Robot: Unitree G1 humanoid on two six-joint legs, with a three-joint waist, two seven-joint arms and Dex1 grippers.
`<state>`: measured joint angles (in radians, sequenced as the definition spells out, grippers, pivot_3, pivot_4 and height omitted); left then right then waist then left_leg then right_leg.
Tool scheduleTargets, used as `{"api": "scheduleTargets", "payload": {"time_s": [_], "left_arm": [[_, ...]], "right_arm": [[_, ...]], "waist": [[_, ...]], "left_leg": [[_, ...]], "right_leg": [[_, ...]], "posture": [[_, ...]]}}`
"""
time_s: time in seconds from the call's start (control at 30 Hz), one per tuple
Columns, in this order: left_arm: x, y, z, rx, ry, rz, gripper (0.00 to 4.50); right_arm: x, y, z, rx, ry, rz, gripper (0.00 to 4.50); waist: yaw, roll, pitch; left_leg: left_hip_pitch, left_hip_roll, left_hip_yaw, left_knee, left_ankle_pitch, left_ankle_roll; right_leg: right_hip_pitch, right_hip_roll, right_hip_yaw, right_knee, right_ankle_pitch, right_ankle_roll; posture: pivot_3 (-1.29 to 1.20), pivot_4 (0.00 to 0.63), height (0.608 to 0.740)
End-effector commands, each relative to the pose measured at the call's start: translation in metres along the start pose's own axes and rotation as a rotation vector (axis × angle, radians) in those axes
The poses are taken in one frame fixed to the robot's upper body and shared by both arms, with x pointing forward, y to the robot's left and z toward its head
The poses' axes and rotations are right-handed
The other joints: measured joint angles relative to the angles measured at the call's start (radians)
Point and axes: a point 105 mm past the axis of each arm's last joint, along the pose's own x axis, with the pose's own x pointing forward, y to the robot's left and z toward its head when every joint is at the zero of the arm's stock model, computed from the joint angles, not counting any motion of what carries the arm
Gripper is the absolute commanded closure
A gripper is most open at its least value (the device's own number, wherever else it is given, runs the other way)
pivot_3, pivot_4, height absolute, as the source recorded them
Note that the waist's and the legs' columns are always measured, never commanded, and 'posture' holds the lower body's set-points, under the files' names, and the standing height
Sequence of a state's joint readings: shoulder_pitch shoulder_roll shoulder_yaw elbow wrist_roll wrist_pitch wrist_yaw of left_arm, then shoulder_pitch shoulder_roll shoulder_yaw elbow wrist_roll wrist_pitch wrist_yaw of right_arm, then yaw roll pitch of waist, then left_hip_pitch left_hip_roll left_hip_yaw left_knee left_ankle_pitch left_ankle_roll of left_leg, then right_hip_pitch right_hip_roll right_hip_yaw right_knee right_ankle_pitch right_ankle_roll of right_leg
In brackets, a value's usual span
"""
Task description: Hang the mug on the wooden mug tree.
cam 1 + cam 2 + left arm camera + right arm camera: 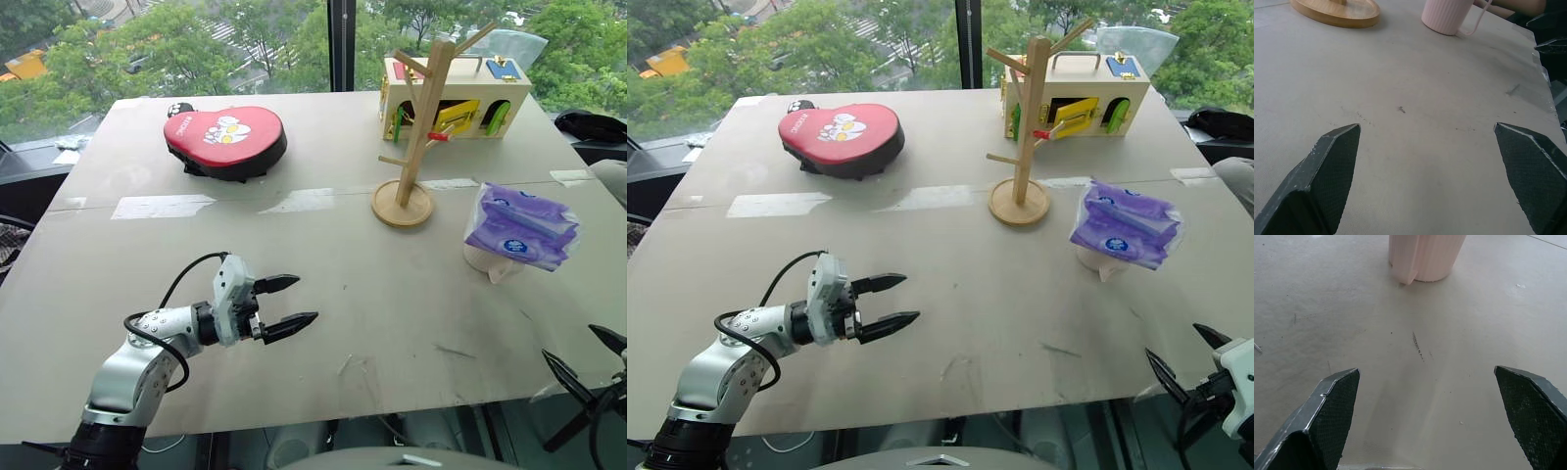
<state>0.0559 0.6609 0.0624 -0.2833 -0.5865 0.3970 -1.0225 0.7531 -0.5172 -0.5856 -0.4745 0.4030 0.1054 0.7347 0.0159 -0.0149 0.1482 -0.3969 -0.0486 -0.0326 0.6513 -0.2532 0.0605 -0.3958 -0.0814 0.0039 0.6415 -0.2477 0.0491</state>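
Right wrist view: mug (1426, 257) straight ahead of my wide right pincer (1427, 416), not yet gripped.
It stands on the worktop (392, 313) under the tissue pack (519, 227), near the mug tree (416, 127). My left pincer (284, 305) gapes empty too. I judge the pack must come off first; then grip the wall, handle free for a peg.
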Motion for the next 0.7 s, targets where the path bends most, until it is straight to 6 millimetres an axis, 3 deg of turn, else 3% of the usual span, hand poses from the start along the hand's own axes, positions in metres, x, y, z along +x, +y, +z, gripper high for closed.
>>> {"api": "scheduleTargets", "payload": {"time_s": [0.03,0.17,0.23,0.47,0.7], "left_arm": [[0.001,-0.004,0.014,0.043,-0.052,-0.046,0.0],[0.008,-0.018,0.029,0.132,-0.098,-0.16,0.0],[0.009,-0.021,0.032,0.154,-0.109,-0.189,0.0],[0.012,-0.029,0.032,0.192,-0.123,-0.259,0.0],[0.014,-0.031,0.034,0.194,-0.142,-0.244,0.0]], "right_arm": [[0.004,-0.004,0.021,-0.062,-0.086,-0.016,0.04],[0.016,-0.008,0.072,-0.304,-0.195,-0.056,0.04],[0.017,-0.012,0.085,-0.438,-0.206,-0.091,0.04],[0.038,-0.006,0.101,-0.864,-0.182,-0.099,0.04],[0.052,-0.015,0.118,-1.034,-0.206,-0.167,0.04]], "waist": [[0.0,0.0,0.0],[-0.003,0.002,0.0],[0.0,0.002,0.0],[0.004,0.001,0.0],[0.0,0.001,0.0]], "left_leg": [[0.0,0.0,0.0,0.0,0.0,0.0],[0.0,0.0,0.0,0.0,0.0,0.0],[0.0,0.0,0.001,0.001,0.0,0.0],[-0.002,-0.002,0.0,0.0,0.001,-0.002],[-0.001,-0.002,0.0,0.001,0.001,-0.002]], "right_leg": [[0.0,0.0,0.0,0.0,0.0,0.0],[0.0,0.0,0.0,0.0,0.0,0.0],[0.0,0.0,0.0,0.0,0.0,0.0],[0.0,0.0,-0.003,0.0,0.002,0.004],[0.001,0.0,-0.003,0.0,0.002,0.004]], "posture": [[0.0,0.15,0.74],[0.0,0.15,0.74],[0.0,0.15,0.74],[0.0,0.15,0.74],[0.0,0.15,0.74]]}}
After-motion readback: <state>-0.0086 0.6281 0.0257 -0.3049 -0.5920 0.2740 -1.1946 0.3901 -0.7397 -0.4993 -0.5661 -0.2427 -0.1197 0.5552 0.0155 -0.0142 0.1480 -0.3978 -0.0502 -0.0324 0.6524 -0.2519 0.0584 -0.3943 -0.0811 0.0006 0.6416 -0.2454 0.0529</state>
